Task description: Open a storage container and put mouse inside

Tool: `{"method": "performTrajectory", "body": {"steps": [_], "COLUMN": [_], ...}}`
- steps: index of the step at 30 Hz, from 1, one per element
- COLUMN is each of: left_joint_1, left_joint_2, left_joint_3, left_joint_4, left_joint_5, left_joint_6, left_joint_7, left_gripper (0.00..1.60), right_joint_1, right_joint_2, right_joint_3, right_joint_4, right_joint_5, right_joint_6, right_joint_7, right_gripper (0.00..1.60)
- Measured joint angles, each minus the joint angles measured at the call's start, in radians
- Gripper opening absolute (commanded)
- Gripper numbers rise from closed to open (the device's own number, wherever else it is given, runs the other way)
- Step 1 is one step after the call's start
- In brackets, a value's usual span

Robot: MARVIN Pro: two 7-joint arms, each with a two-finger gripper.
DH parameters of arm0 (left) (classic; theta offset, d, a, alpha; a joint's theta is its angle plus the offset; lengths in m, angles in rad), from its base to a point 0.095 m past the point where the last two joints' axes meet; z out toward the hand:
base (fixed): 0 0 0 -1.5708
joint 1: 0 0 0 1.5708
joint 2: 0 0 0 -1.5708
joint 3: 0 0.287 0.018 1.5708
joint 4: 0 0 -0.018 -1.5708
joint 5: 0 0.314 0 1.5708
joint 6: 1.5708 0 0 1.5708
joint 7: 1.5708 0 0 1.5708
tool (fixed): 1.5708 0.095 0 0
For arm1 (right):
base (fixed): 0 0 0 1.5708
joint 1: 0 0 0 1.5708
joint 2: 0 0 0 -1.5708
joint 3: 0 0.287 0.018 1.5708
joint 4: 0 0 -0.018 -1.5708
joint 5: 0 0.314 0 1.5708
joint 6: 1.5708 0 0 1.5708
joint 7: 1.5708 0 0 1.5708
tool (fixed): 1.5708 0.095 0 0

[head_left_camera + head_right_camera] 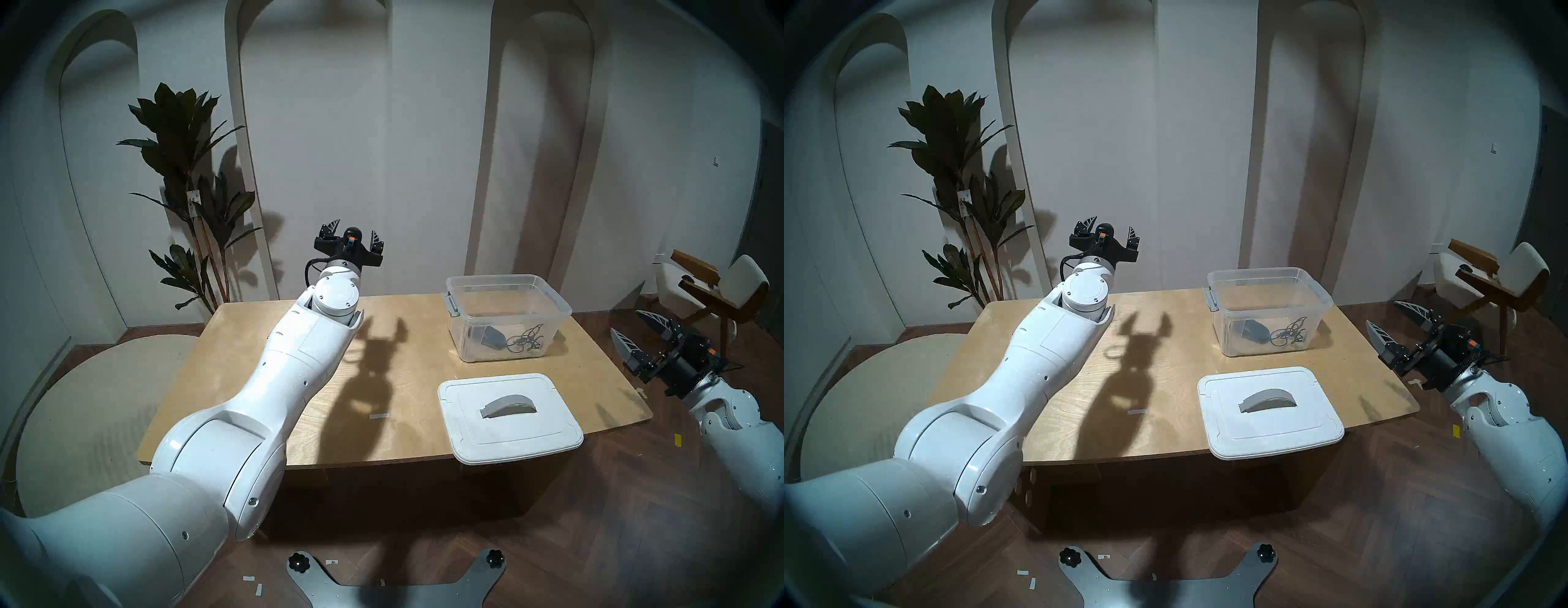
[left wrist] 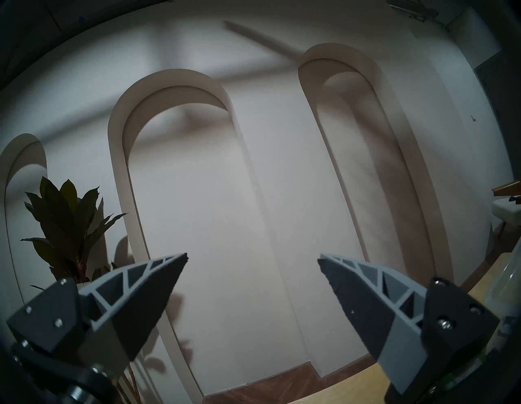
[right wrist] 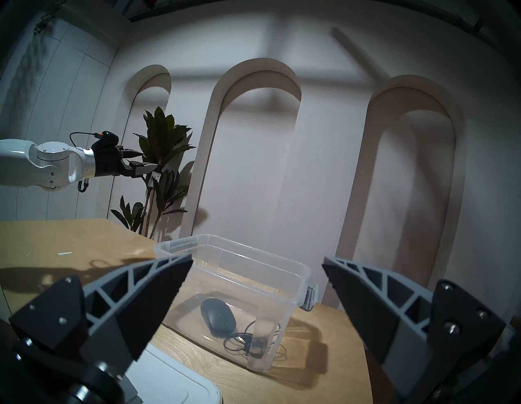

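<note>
The storage container is a clear box standing open, without its lid, at the table's far right. The black mouse lies inside on its floor with its coiled cord; the right wrist view shows it too. The white lid with a grey arched handle lies flat at the front right, overhanging the table's edge. My left gripper is open and empty, raised above the table's far edge, left of the box. My right gripper is open and empty, off the table's right side, pointing at the box.
The wooden table bears a small strip of tape near its middle. A potted plant stands behind its left corner. A chair stands at the far right. My base plate is below.
</note>
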Motion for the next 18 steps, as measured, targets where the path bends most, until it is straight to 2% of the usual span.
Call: {"method": "performTrajectory", "body": {"steps": [10, 18], "left_joint_1": [0.096, 0.183], "left_joint_2": [0.042, 0.089], "left_joint_3": [-0.009, -0.031], "left_joint_4": [-0.127, -0.239], "left_joint_5": [-0.004, -0.038], "left_joint_6": [-0.018, -0.018], "left_joint_7": [-0.036, -0.082], "left_gripper": [1.60, 1.60], "right_joint_1": [0.001, 0.002], "right_joint_2": [0.000, 0.000], "right_joint_3": [-0.001, -0.001], "right_joint_4": [0.000, 0.001], "right_joint_5": [0.000, 0.000], "right_joint_6": [0.000, 0.000], "right_joint_7": [0.000, 0.000], "right_gripper": [1.60, 1.60]}}
